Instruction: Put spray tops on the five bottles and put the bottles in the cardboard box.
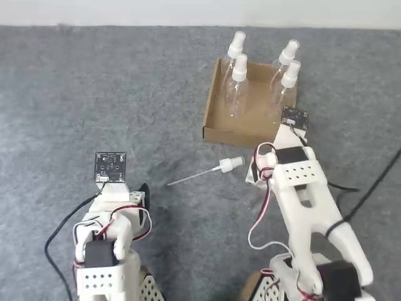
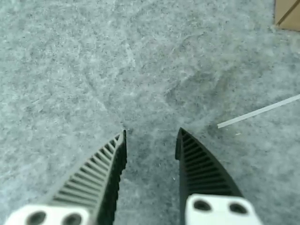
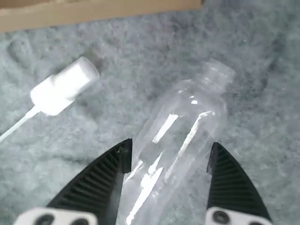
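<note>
1. Four of five look done. In the high view four bottles (image 1: 238,88) stand upright inside the cardboard box (image 1: 212,106), each with a white spray top on. The box sits at about 1 o'clock from the middle of the grey worktop (image 1: 94,94).
2. The fifth bottle (image 3: 187,122) is clear and has no top. It lies on its side on the worktop, outside the box, with its open neck towards the box wall (image 3: 93,11).
3. The loose spray top (image 1: 230,164) lies flat at 6 o'clock from the box. Its thin dip tube (image 2: 258,111) runs off towards 8 o'clock.
4. The right pincer (image 3: 171,144) has its jaws apart, one on each side of the bottle's body. Whether either one touches the plastic cannot be told.
5. The left pincer (image 2: 151,132) also has its jaws apart and holds nothing. It is over bare worktop at about 8 o'clock from the loose top, near the tube's end.
6. My judgement of what is left: fit this last top, then set the bottle in the open near half of the box.
7. No label, brand or writing can be made out on the bottles, the tops or the box.
</note>
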You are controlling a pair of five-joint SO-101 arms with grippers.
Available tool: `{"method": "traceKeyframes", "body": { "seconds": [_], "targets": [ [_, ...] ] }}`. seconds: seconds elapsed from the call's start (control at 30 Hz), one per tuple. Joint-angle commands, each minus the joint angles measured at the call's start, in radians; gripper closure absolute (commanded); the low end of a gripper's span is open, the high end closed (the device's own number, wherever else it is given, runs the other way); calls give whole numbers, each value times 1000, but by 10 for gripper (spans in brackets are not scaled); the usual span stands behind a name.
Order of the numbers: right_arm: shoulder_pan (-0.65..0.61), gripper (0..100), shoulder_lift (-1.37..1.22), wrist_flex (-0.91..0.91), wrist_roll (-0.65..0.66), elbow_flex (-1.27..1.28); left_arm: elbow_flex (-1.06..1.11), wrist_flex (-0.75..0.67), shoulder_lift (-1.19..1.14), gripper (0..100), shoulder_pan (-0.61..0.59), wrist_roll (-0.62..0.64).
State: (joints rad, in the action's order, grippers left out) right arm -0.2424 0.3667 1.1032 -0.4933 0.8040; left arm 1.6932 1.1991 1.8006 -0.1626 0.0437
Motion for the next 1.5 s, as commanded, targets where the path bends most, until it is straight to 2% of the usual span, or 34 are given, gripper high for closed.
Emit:
{"method": "traceKeyframes", "body": {
  "seconds": [0.0, 0.17, 0.27, 0.37, 0.4, 0.43, 0.53, 0.57, 0.67, 0.77, 0.9, 1.03, 1.17, 1.3, 1.47],
  "targets": [
    [25, 783, -25, -44, -14, 2, -8, -18, 18, 840, -6, 2],
    [85, 879, -39, -44, -2, 5, -8, -18, 18, 840, -6, 2],
    [151, 937, -41, -41, 117, 6, -8, -20, 18, 840, -6, 2],
    [271, 957, -36, -19, 292, 6, -8, -31, 18, 838, -12, -9],
    [325, 954, -31, -12, 362, 6, -8, -41, 18, 837, -14, -49],
    [383, 951, -28, -8, 454, 3, -8, -57, 18, 837, -18, -124],
    [556, 950, -30, -48, 764, -6, -13, -84, 21, 839, -84, -456],
    [615, 952, -30, -67, 853, -8, -15, -104, 21, 840, -94, -511],
    [762, 954, -41, -107, 1049, -29, -41, -135, 17, 840, -92, -520],
    [868, 954, -41, -105, 1203, -55, -160, -91, 9, 838, -86, -557],
    [960, 954, -42, -110, 1401, -60, -384, 54, -137, 838, 5, -618],
    [1010, 954, -42, -110, 1485, -60, -595, 146, -466, 839, 133, -628],
    [1041, 952, -42, -108, 1560, -54, -771, 175, -822, 840, 345, -626],
    [1053, 950, -42, -108, 1602, -28, -888, 60, -1120, 837, 540, -534],
    [1056, 950, -42, -108, 1603, -5, -1049, -92, -1452, 837, 652, -471]
  ]
}}
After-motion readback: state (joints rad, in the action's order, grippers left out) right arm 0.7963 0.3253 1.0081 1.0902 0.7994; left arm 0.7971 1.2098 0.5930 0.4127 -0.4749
